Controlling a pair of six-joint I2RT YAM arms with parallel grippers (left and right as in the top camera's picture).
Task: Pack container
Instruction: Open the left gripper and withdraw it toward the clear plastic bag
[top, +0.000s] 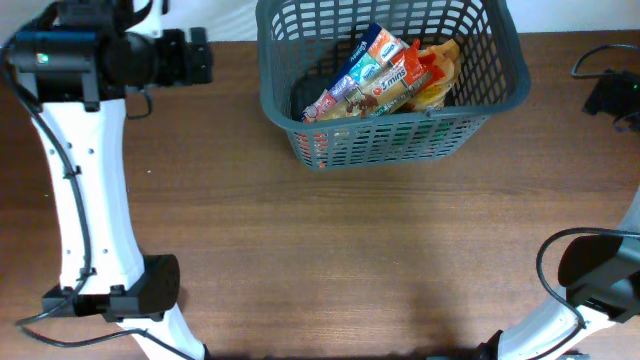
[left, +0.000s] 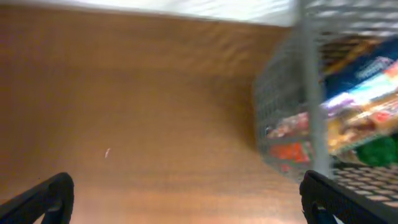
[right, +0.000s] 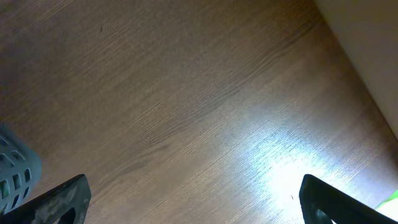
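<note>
The container (top: 400, 120), a dark grey lattice basket, stands at the back middle of the wooden table. Several colourful snack packets (top: 385, 75) lie inside it. My left gripper (top: 205, 57) hangs left of the basket, apart from it. In the left wrist view it (left: 186, 193) is open and empty over bare wood, with the blurred basket wall (left: 280, 124) and packets (left: 360, 106) to its right. My right gripper (right: 193, 193) is open and empty over bare table; a basket corner (right: 12, 168) shows at the left edge. The overhead view shows the right gripper partly cut off at its right edge.
My right gripper and its black cable hang over the table at the back right. The left arm's base (top: 140, 290) stands at the front left and the right arm's base (top: 600, 270) at the front right. A pale wall (right: 367, 37) borders the table.
</note>
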